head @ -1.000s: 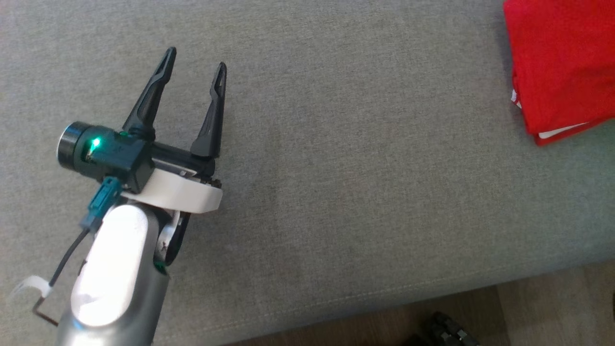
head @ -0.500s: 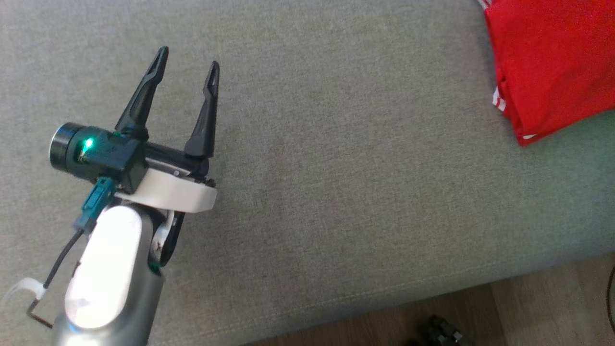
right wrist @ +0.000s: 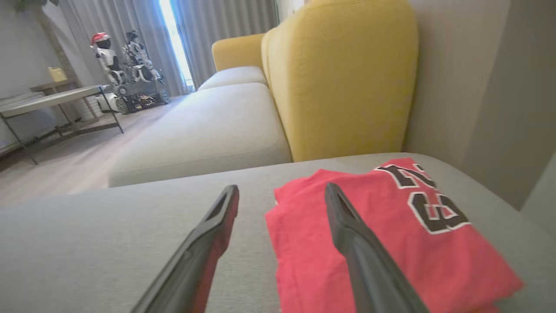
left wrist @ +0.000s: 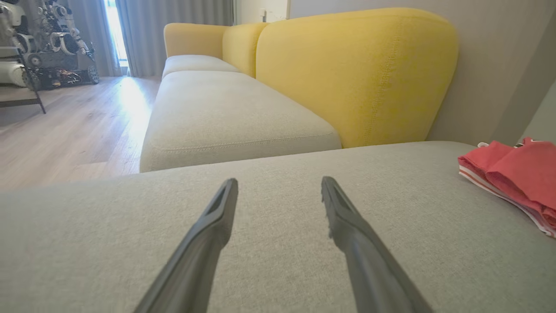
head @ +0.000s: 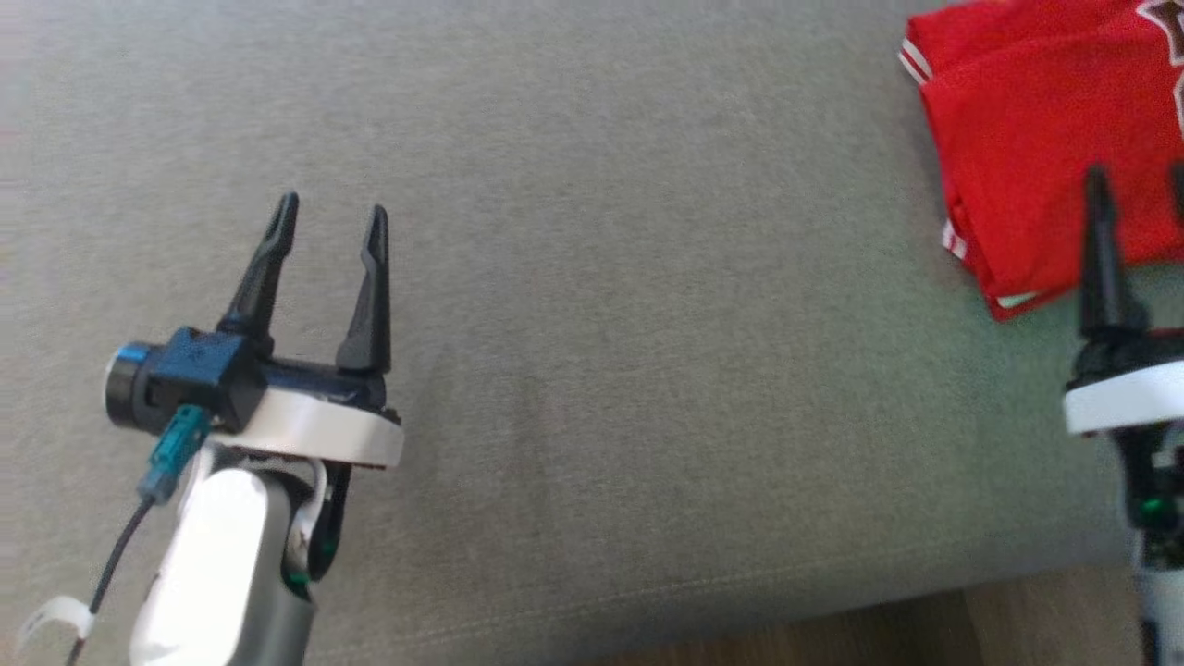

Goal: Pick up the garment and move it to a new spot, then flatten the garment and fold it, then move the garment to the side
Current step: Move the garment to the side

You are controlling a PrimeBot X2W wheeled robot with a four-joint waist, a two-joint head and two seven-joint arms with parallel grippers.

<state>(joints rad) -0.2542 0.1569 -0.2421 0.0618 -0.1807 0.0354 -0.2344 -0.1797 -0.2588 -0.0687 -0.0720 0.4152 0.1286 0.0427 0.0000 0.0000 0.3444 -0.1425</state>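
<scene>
The garment, a red jersey with white trim and black lettering, lies folded at the far right of the grey cushion; it also shows in the right wrist view and the left wrist view. My right gripper is open just in front of the garment's near edge, nothing between its fingers. My left gripper is open over bare cushion at the left, far from the garment.
A yellow sofa backrest rises behind the cushion, with a second grey seat beyond. The cushion's front edge and wooden floor lie at the bottom. A side table and other robots stand across the room.
The head camera has shifted, bringing more of the garment and my right gripper into view. The right gripper has opened and the garment lies free on the cushion.
</scene>
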